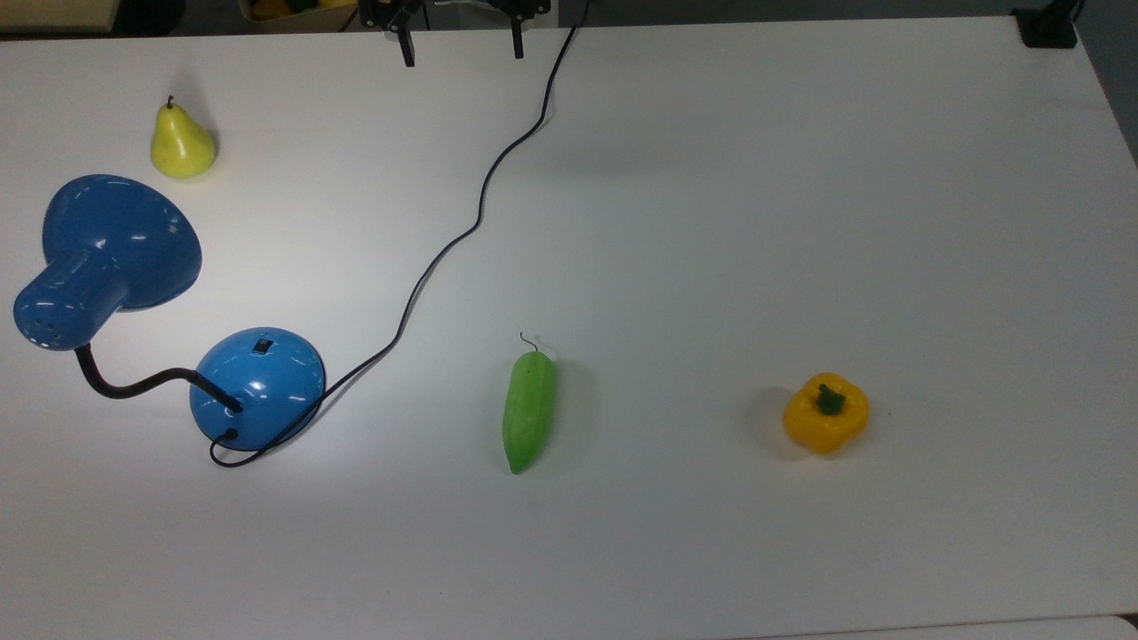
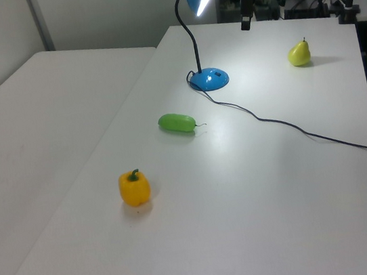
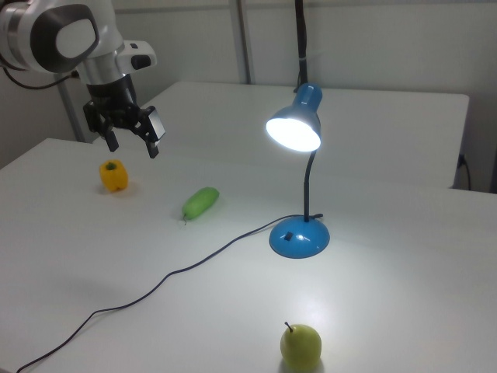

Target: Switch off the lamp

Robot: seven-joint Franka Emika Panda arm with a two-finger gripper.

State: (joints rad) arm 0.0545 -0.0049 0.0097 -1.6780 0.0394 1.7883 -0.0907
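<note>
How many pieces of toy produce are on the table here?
3. A yellow pear beside the blue lamp's shade, a green cucumber near the table's middle, and a yellow bell pepper toward the top view's right. None looks hidden.

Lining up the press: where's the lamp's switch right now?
In the top view, the switch sits on the lamp base's upper side, at the table's left, below the pear.

No readable text, labels, brands or nos. anywhere in top, left or right view.
</note>
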